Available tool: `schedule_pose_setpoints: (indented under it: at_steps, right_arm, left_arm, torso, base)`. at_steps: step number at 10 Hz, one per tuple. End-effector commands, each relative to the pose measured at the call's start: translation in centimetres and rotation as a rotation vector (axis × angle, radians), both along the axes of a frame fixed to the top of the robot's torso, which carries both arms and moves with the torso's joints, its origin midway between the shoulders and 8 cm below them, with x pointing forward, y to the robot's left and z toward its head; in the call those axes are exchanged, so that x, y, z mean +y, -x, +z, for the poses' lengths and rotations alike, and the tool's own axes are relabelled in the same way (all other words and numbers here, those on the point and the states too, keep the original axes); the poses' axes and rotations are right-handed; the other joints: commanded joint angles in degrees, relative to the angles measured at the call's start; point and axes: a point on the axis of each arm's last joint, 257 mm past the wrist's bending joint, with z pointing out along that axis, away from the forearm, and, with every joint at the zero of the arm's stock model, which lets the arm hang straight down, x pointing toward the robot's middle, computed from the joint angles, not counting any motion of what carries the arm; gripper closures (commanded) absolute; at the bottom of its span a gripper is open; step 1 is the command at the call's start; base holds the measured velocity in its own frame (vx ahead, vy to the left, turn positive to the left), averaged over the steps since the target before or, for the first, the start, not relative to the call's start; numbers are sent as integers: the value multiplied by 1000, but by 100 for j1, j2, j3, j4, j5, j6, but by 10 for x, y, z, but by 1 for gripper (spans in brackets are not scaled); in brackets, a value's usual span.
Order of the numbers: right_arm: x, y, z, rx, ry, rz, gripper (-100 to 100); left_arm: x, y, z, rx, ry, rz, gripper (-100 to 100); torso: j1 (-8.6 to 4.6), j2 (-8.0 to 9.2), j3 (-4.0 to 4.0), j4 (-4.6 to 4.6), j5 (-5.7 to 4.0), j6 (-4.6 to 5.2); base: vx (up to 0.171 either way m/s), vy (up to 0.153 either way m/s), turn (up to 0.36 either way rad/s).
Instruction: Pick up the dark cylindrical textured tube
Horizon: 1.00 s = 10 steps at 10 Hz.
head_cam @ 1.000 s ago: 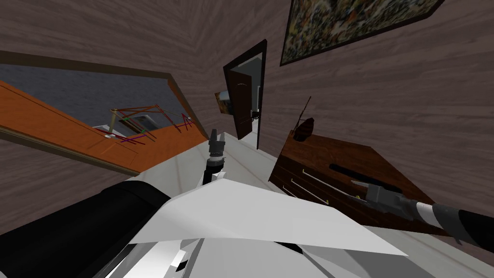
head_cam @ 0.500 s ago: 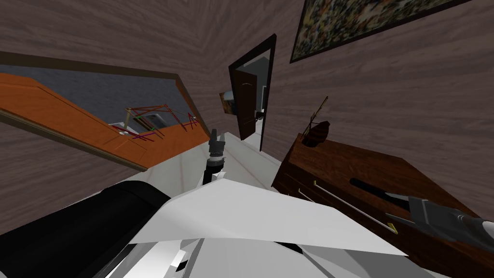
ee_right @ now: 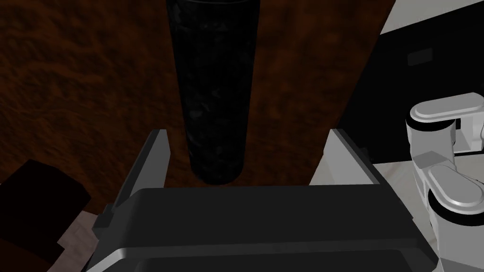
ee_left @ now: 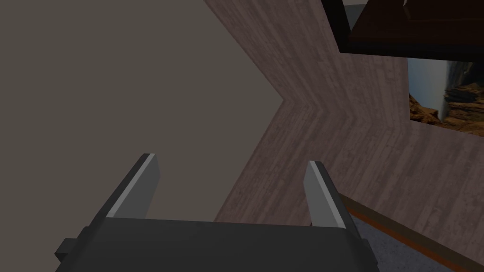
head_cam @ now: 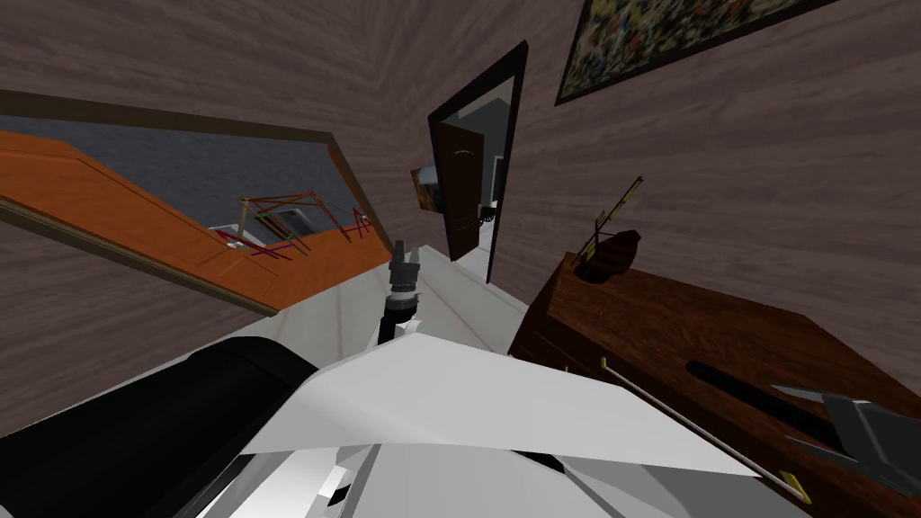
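Orange panel [head_cam: 135, 225]: flat, wood-grained, edged by a dark brown frame, far to the robot's left.
Left gripper [ee_left: 231, 163]: the robot holds it up just above the chest tip; its thin grey blades are spread apart with nothing between them.
Doorway [head_cam: 472, 171]: dark frame with a dark brown door leaf ajar, set in a wall of brown wood-grain planks.
Model ship [head_cam: 616, 250]: dark rounded hull with a thin yellowish mast, standing at the far corner of the dresser top.
Dresser [head_cam: 684, 315]: dark reddish-brown wood with a mottled grain and a flat top.
Drawer handle [head_cam: 684, 418]: thin pale bar with yellowish ends along the dresser front.
Tube [ee_right: 215, 94]: black, cylindrical, faintly ribbed and speckled; it lies flat on the dresser top near the front edge, its near end between the right fingers.
Right gripper [ee_right: 248, 137]: blades spread wide on either side of the tube's end, neither one pressing it.
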Motion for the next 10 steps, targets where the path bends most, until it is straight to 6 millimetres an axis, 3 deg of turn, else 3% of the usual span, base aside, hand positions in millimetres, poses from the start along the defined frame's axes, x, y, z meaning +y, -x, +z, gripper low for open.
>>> schedule_pose_setpoints:
  at_steps: [1, 2, 3, 5, 6, 7, 8, 10]
  right_arm:
    - [-20, 31, -1, 76, 59, -3, -100]
    - [-26, 44, -3, 106, 74, -4, -100]
    - [-25, 35, 0, 90, 75, 1, -100]
    - [-29, 54, -5, 128, 82, -5, -100]
    - [-27, 49, -3, 115, 77, -5, -100]
    - [-28, 50, -2, 116, 79, -4, 0]
    - [-30, 59, -13, 119, 76, -40, -100]
    - [-32, 68, -23, 122, 73, -76, -100]
  left_arm:
    - [0, 0, 0, 0, 0, 0, 0]
    - [0, 0, 0, 0, 0, 0, 0]
    - [0, 0, 0, 0, 0, 0, 0]
    - [0, 0, 0, 0, 0, 0, 0]
    - [0, 0, 0, 0, 0, 0, 0]
    - [0, 0, 0, 0, 0, 0, 0]
    - [0, 0, 0, 0, 0, 0, 0]
    - [0, 0, 0, 0, 0, 0, 0]
  torso:
    - [0, 0, 0, 0, 0, 0]
    - [6, -11, -5, -2, 1, -3]
    - [-6, -32, -18, -7, -1, -3]
    - [-4, -5, -3, -1, -1, 0]
    - [-2, 8, 5, 2, 0, 0]
    - [-1, 15, 9, 4, -1, 0]
    - [0, 21, 12, 5, 0, 1]
    - [-11, 48, 28, 11, -3, -3]
  base:
    - [93, 22, 118]
    - [163, -15, 112]
    - [125, -24, 50]
    - [36, -10, 16]
    - [15, -5, 7]
    - [0, 0, 0]
    - [-49, -19, 249]
    - [-83, -35, 231]
